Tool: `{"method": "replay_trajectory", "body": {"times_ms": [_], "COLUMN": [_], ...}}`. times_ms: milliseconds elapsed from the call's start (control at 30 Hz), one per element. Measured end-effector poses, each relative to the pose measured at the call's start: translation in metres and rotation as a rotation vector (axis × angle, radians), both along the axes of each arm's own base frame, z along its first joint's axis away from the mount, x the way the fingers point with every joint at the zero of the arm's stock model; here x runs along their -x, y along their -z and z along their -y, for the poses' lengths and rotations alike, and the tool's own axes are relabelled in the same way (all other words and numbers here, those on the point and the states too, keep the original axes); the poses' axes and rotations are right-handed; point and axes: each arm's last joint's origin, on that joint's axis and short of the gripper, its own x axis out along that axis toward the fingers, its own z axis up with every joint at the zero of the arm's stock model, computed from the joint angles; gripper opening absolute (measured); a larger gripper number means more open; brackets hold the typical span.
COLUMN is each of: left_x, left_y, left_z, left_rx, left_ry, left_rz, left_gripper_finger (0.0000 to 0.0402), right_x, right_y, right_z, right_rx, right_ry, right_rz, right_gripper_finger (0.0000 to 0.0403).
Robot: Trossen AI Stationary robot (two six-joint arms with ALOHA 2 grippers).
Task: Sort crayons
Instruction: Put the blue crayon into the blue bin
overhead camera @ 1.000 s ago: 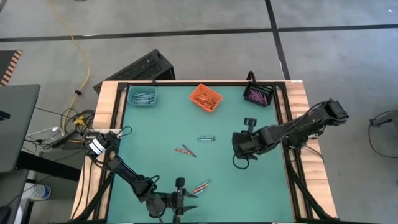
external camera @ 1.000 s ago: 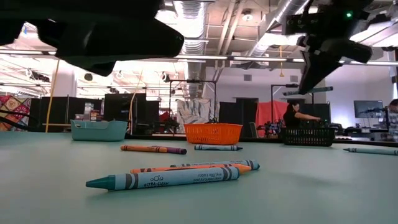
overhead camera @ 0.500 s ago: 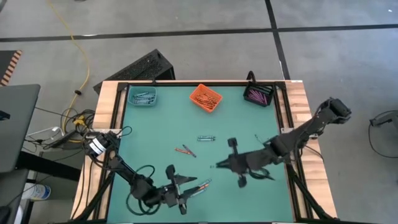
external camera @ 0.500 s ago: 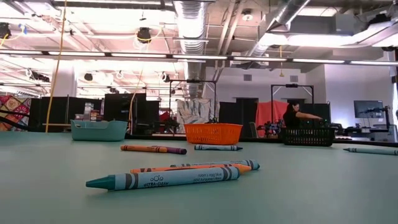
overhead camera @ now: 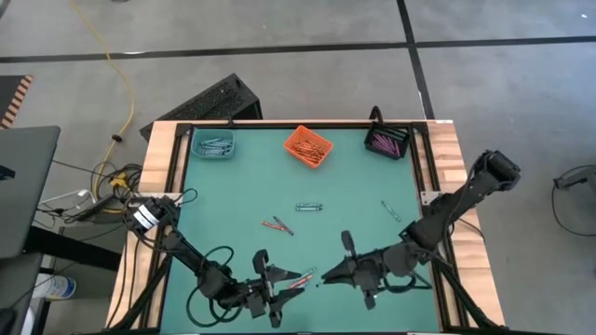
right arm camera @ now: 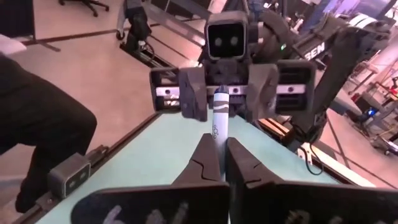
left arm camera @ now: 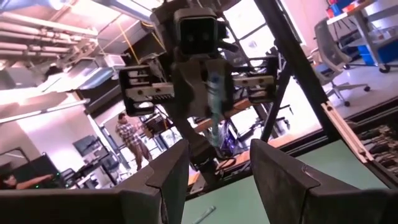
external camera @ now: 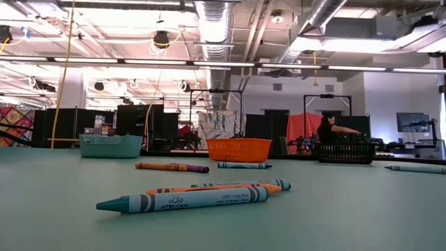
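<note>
My right gripper (right arm camera: 222, 155) is shut on a blue-grey crayon (right arm camera: 217, 124) above the table's near edge. My left gripper (overhead camera: 289, 287) faces it, open. The left gripper's fingers (right arm camera: 194, 99) stop short of the crayon's free end, apart from it. The left wrist view shows the same crayon (left arm camera: 213, 99) pointing at me beyond my spread fingers (left arm camera: 168, 180). Loose crayons lie flat on the green mat: a few below the grippers (overhead camera: 303, 276), two at the middle (overhead camera: 277, 225), two farther back (overhead camera: 309, 207) and one at the right (overhead camera: 391, 210). My right gripper pinches the blue-grey crayon between its two fingers by the end nearest the gripper (right arm camera: 217, 138). The fingers come roughly level from the table's right side and lie along the crayon. The crayon sticks out ahead of the fingertips, lifted clear of the mat.
At the table's far edge stand a teal bin (overhead camera: 214, 145), an orange bin (overhead camera: 308, 147) and a black bin (overhead camera: 386, 141), each with crayons inside. In the low view, a teal crayon (external camera: 182, 200) and an orange one (external camera: 216, 187) lie close by. A person shows in the room behind.
My right gripper has swung from the mat's middle right toward the near edge and the left arm, tipping from pointing down to about level. My left gripper has risen and tipped up from slanting down until it faces the right gripper. Both have left the low view.
</note>
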Motion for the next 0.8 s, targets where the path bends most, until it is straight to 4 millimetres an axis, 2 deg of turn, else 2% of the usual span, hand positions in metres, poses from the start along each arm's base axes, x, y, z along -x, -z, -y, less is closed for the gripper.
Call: {"method": "replay_trajectory", "body": {"times_ms": [267, 567, 800], "left_x": [0.0007, 0.0003, -0.0079], "left_y": [-0.0002, -0.0012, -0.0052], "left_z": [0.0016, 0.0033, -0.0026], "left_rx": [-0.002, -0.014, 0.011], "left_ry": [0.028, 0.105, 0.157], "left_rz": [0.009, 0.042, 0.081], "left_gripper_finger": [0.0159, 0.0159, 0.0159], "right_x": [-0.0056, -0.0060, -0.0050], "right_y": [0.0118, 0.0096, 0.0076], "right_z": [-0.0067, -0.0073, -0.0100], "right_rx": [0.022, 0.005, 0.000], "right_ry": [-0.003, -0.018, -0.061], "right_rz": [-0.017, 0.002, 0.020], "right_gripper_finger": [0.0000, 0.0000, 0.0000]}}
